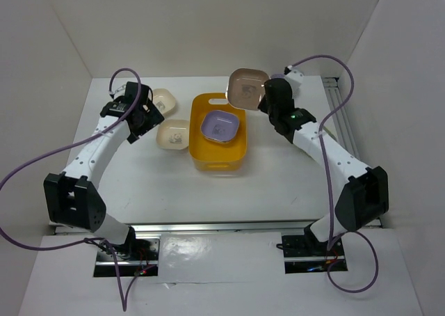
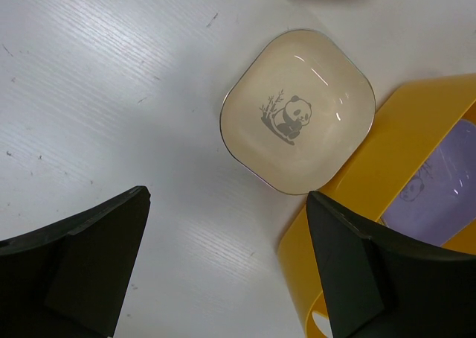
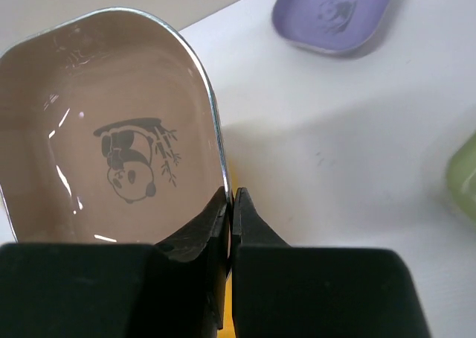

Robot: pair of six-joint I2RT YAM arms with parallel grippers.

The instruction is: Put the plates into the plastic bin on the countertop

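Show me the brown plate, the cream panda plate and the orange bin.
brown plate [image 3: 130, 163], right wrist view, on its panda print.
cream panda plate [image 2: 297, 117], left wrist view, on its panda print.
plastic bin [image 1: 218, 161], top view, near wall.

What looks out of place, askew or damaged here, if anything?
Nothing looks spilled or damaged. Only the brown plate is askew: it is tilted steeply, pinched by its rim in the shut right gripper, by the far corner of the plastic bin.

You've got 1 plate in the bin, 2 on the countertop just left of it (near plate, far plate behind), a 4th plate raised at its far-right corner.
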